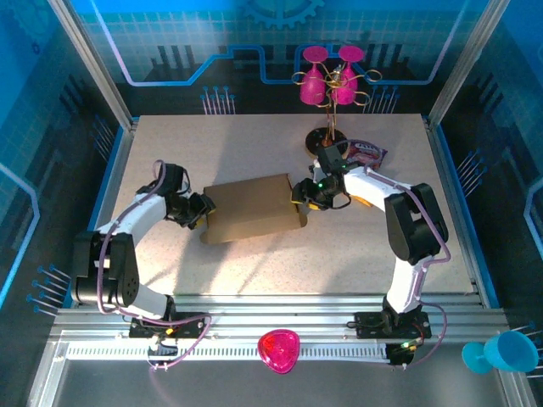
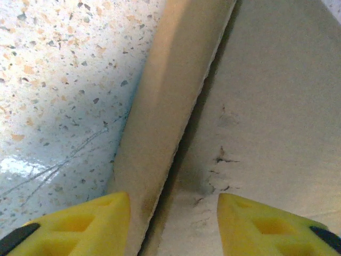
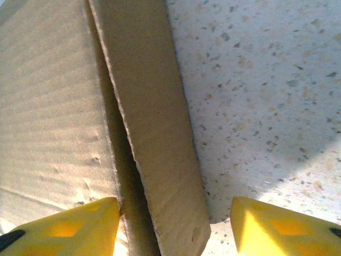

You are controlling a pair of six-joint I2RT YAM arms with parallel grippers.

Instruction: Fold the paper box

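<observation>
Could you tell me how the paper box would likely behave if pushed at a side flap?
The paper box probably slides easily, lying flat on the smooth table. Its corrugated side flap likely stays stiff and hinges at its crease, since it looks straight.

Lab cell w/ alu frame (image 1: 93, 58)

Left arm (image 1: 136, 216): elbow bent, forearm reaching inward toward centre. Left gripper (image 1: 202, 210) sits low, yellow fingers (image 2: 80, 224) parted. Right arm (image 1: 409, 222): elbow raised, forearm reaching inward. Right gripper (image 1: 304, 197) sits low, fingertips (image 3: 277, 224) spread wide. Grippers face each other.
</observation>
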